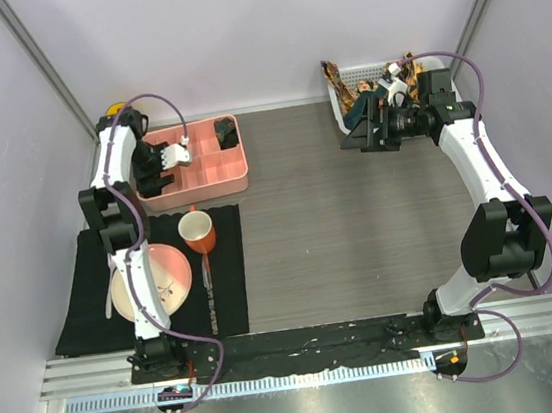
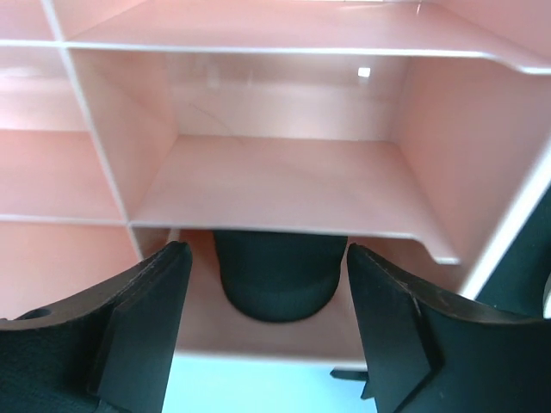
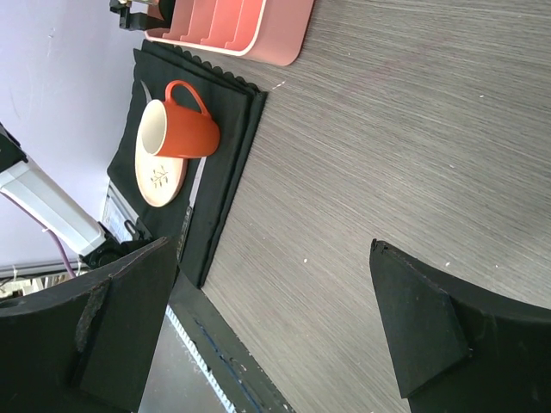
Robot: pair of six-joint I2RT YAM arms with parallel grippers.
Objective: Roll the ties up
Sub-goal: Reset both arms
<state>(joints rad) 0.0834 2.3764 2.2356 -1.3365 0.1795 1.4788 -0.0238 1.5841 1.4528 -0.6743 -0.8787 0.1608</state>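
Note:
A dark rolled tie [image 2: 275, 280] stands in a compartment of the pink divided tray [image 2: 284, 185], just beyond a divider. My left gripper [image 2: 265, 255] is open over it, one finger on each side, not touching. Seen from above, the left gripper [image 1: 163, 166] is inside the tray [image 1: 215, 186], and another dark rolled tie [image 1: 227, 132] sits in a back compartment. Orange-yellow patterned ties [image 1: 339, 82] lie in a white basket [image 1: 373, 74] at the back right, with a dark tie [image 1: 358, 109] at its front. My right gripper [image 1: 361, 127] is open and empty beside the basket, above bare table [image 3: 269, 249].
A black mat [image 1: 83, 291] at the front left carries an orange mug [image 1: 199, 232], a pink plate [image 1: 150, 282] and cutlery [image 1: 207, 287]. The mug [image 3: 182, 129] and the plate [image 3: 159, 179] also show in the right wrist view. Walls enclose the table on three sides.

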